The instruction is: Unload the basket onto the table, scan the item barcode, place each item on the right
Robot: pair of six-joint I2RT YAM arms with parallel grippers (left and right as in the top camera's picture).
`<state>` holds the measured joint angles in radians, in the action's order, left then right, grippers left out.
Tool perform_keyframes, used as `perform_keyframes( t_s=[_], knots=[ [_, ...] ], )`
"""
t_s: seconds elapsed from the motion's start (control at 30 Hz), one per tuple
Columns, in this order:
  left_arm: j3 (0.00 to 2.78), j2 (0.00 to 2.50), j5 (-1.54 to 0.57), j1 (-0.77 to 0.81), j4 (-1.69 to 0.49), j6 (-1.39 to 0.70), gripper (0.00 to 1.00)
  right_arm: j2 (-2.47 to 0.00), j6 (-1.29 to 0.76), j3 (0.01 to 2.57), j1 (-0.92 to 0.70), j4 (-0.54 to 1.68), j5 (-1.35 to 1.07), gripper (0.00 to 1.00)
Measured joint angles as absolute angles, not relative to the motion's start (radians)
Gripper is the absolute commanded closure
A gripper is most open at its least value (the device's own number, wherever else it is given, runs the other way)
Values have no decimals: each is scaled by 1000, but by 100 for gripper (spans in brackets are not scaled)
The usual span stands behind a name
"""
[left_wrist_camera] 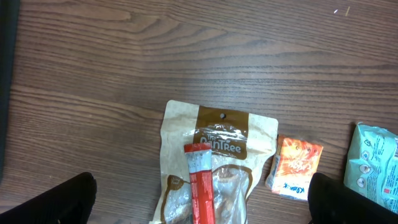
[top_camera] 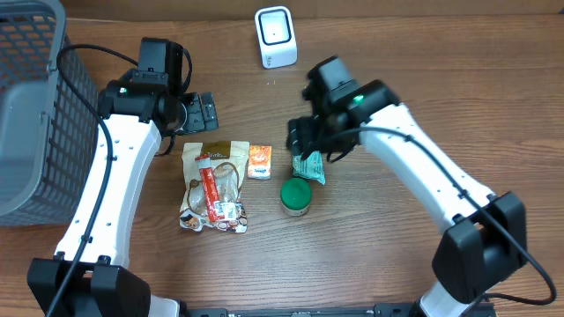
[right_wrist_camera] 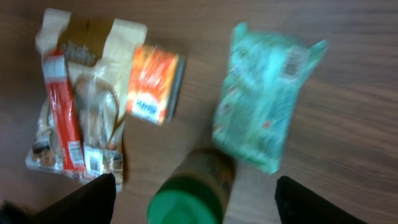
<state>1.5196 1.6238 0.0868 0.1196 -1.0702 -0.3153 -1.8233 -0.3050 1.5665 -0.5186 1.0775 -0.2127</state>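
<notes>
Basket (top_camera: 35, 114) stands far left, scanner (top_camera: 275, 37) at the table's far edge. The teal packet (right_wrist_camera: 261, 93) lies flat just beside the green-lidded jar (top_camera: 295, 196), under the right gripper (top_camera: 304, 136), whose jaws stand apart, grasping nothing. The left gripper (top_camera: 201, 113) is likewise released. Probably light, soft and crinkly, so pinch a long edge, clear of the corner barcode.

From my remote station I read a brown wood-grain table (top_camera: 397, 53), grey mesh basket (top_camera: 26, 132) at its far left edge, white scanner (top_camera: 275, 35) far centre, tan snack pouch (top_camera: 216, 150) mid-table, orange sachet (top_camera: 259, 162) just right of it, teal packet (top_camera: 310, 167) further right, green-lidded jar (top_camera: 295, 196) on the near side between those two.
</notes>
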Motion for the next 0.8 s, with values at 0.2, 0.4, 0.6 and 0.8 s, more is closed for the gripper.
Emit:
perform_keyframes(
  t_s=[0.2,0.4,0.6,0.8],
  knots=[
    [1520,1624,87,120,-1070,-315,0,-1824,-420,1560,-695,1148,-58,9],
    [1520,1624,87,120,-1070,-315,0,-1824,-538,1512,-748,1144,38,9],
    [1520,1624,87,120,-1070,-315,0,-1824,-636,1414,-748,1088,59,9],
    [1520,1624,87,120,-1070,-315,0,-1823,-666,1372,-748,1049,33,18]
  ],
)
